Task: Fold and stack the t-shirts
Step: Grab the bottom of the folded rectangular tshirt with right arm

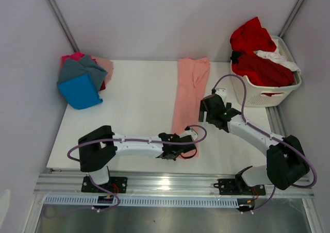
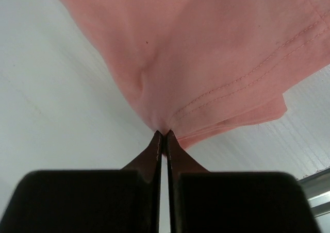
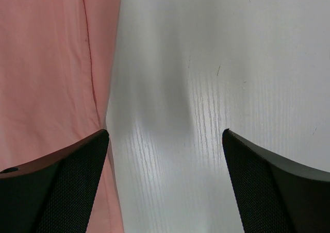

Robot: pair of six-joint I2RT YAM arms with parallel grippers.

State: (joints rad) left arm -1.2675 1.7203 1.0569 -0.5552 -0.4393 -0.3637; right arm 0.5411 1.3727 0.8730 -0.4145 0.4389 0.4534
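A salmon-pink t-shirt (image 1: 191, 88) lies as a long narrow strip down the middle of the white table (image 1: 134, 104). My left gripper (image 1: 188, 144) is at its near end. In the left wrist view this gripper (image 2: 164, 134) is shut on the hem corner of the salmon-pink t-shirt (image 2: 206, 52), and the cloth puckers at the fingertips. My right gripper (image 1: 211, 113) hovers beside the strip's right edge, about halfway along. In the right wrist view it (image 3: 165, 132) is open over bare table, with the pink t-shirt (image 3: 46, 63) under its left finger.
A pile of t-shirts sits at the table's back left: blue (image 1: 80, 91), grey (image 1: 82, 70), magenta (image 1: 72, 56) and pale pink (image 1: 105, 64). A white slatted basket (image 1: 268, 91) at the back right holds red (image 1: 252, 42) and white (image 1: 276, 56) shirts.
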